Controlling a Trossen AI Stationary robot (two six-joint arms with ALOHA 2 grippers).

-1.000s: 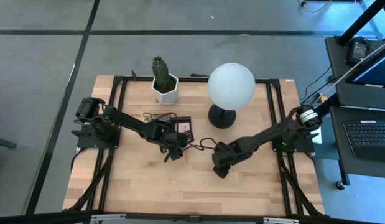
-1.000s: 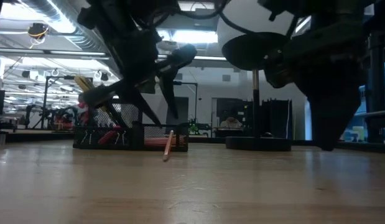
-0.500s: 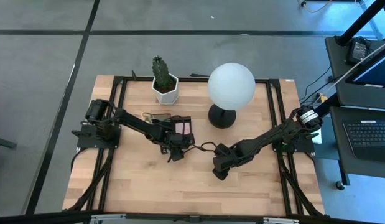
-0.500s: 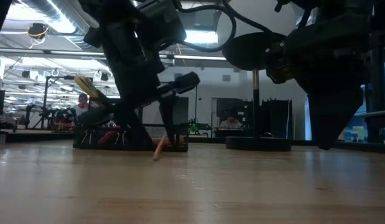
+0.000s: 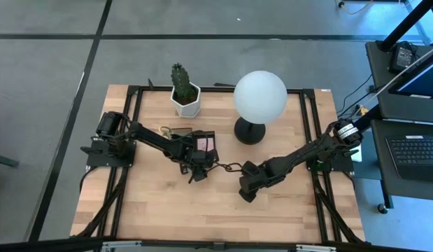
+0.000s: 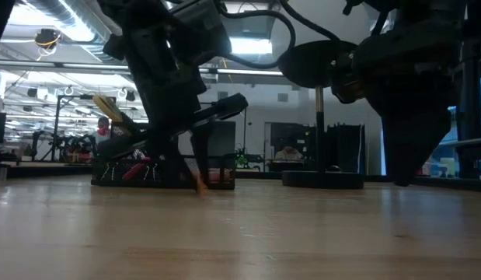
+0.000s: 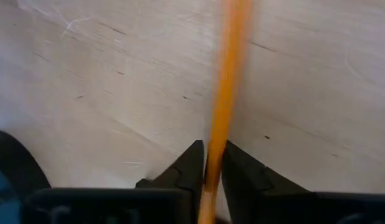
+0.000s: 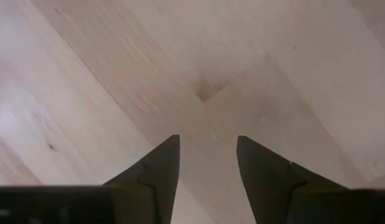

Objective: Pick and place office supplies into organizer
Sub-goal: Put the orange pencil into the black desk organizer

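The orange pencil (image 7: 226, 93) runs between my left gripper's (image 7: 209, 158) fingers and out over the bare wood. In the high view my left gripper (image 5: 196, 173) is low at the near side of the black organizer (image 5: 215, 140), which holds a pink pad (image 5: 202, 145). The low view shows the organizer (image 6: 116, 173) with red and yellow items in it and a short orange piece of pencil (image 6: 200, 185) down by the table. My right gripper (image 5: 245, 194) hangs open over bare wood to the right (image 8: 208, 146). My left gripper pinches the orange pencil's shaft (image 7: 212, 155) between its two fingers. The pencil lies along the fingers and juts out past their tips. The fingers slant down toward the table. Whether the pencil's far end rests on the wood, I cannot tell.
The white globe lamp (image 5: 260, 96) stands on its black base (image 5: 250, 131) right of the organizer. The cactus in a white pot (image 5: 185, 98) is at the far edge. A black cable (image 5: 229, 166) loops between the two grippers. Bare wood fills the table's near half.
My left gripper has come down toward the table in front of the organizer, onto the pencil. The pencil, which stood slanted and free a second ago, has shifted a little toward the table's left and now shows only as a short piece below the fingers.
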